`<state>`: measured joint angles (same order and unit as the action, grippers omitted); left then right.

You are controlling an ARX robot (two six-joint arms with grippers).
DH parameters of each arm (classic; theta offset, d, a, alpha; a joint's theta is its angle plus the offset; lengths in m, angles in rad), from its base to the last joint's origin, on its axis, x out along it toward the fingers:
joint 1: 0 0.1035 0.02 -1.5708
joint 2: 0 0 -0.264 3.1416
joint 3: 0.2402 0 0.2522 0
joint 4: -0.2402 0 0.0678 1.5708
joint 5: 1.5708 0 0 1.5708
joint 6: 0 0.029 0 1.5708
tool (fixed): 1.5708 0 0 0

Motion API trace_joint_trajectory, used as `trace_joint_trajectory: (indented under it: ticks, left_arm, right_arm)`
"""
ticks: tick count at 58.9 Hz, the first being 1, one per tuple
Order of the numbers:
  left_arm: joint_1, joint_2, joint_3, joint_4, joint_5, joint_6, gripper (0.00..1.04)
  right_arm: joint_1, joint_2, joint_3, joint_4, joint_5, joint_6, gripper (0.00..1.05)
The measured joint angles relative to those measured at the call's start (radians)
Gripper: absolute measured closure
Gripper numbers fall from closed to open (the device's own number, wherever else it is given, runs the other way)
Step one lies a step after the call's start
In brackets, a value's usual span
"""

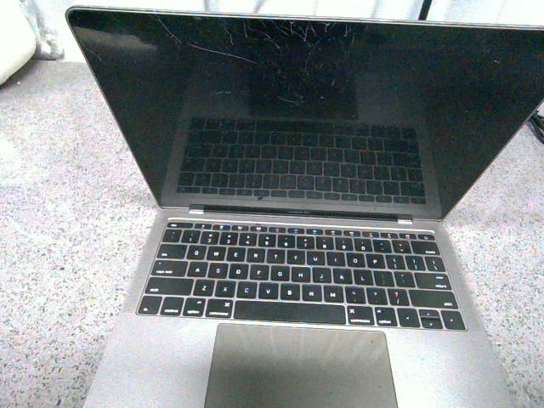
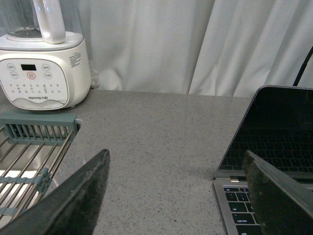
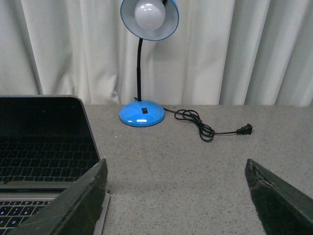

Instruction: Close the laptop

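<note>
Left fingers (image 2: 73,200): spread wide, nothing held, only bare surface (image 2: 161,147) showing between them. They sit off the laptop's (image 2: 274,132) 9 o'clock side, not touching it.

Right fingers (image 3: 73,205): also spread wide, empty. They sit off the laptop's (image 3: 39,132) 3 o'clock side, with the screen's right edge beside the inner one.

Neither arm shows in my front view.

Laptop (image 1: 297,272): dead ahead at 12 o'clock, flat on the grey speckled surface (image 1: 51,255), lid up.
- Nearest me is the trackpad (image 1: 302,365).
- Next comes the black keyboard (image 1: 297,280).
- Behind it, the screen (image 1: 280,102) is dark, tilted back, scratched towards its top edge, and mirrors the keys.

Farther out at 10 o'clock: a wire rack (image 2: 29,147) with a grey-green frame. Behind it stands a white blender (image 2: 44,68) with a button panel on its base.

Farther out at 1 o'clock: a blue lamp (image 3: 144,112), black gooseneck, bulb facing me. Its black cord (image 3: 205,127) lies looped at the lamp's 3 o'clock, the plug free on the surface.

Farthest: a white curtain (image 3: 254,49) along the back edge of the surface.
</note>
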<state>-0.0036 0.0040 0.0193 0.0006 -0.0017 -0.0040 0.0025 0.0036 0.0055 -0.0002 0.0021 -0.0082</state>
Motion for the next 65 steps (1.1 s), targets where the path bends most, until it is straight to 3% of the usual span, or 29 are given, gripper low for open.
trace_joint_trajectory:
  ticks: [20,24,25,26,27,33,36,39,47,54,60,65]
  left_arm:
    - [0.000,0.000,0.000,0.000,0.000,0.000,0.87]
    - [0.000,0.000,0.000,-0.001,-0.002,-0.006,1.01]
    - [-0.005,0.006,0.003,-0.018,-0.019,-0.014,1.01]
    - [-0.014,0.018,0.013,-0.063,-0.047,-0.050,1.01]
    - [-0.020,0.029,0.018,-0.087,-0.054,-0.064,1.01]
    - [-0.039,0.050,0.016,-0.111,-0.070,-0.138,1.01]
    - [-0.037,0.049,0.017,-0.110,-0.066,-0.152,1.01]
    - [-0.024,0.049,0.017,-0.110,-0.056,-0.163,1.01]
    - [0.024,0.058,0.026,-0.111,-0.014,-0.185,1.01]
    - [0.025,0.089,0.063,-0.103,0.007,-0.188,1.01]
    - [-0.019,0.156,0.101,-0.031,0.010,-0.177,1.01]
    - [-0.082,0.276,0.140,0.068,0.000,-0.161,1.01]
  right_arm:
    - [0.000,0.000,0.000,0.000,0.000,0.000,0.82]
    - [0.000,0.000,0.000,0.000,0.000,0.000,0.97]
    - [0.005,0.003,0.000,0.003,0.021,0.003,1.03]
    - [0.026,0.016,0.000,0.021,0.093,0.015,1.04]
    - [0.079,0.048,0.000,0.067,0.248,0.038,1.03]
    - [0.242,0.110,0.000,0.146,0.666,0.069,1.03]
    - [0.277,0.121,0.000,0.145,0.790,0.080,1.03]
    - [0.284,0.123,0.000,0.140,0.838,0.091,1.03]
    - [0.296,0.129,0.003,0.118,0.853,0.111,1.03]
    - [0.290,0.176,0.035,0.147,0.786,0.098,1.03]
    - [0.242,0.266,0.071,0.245,0.673,0.055,1.03]
    - [0.158,0.410,0.103,0.359,0.509,-0.005,1.03]
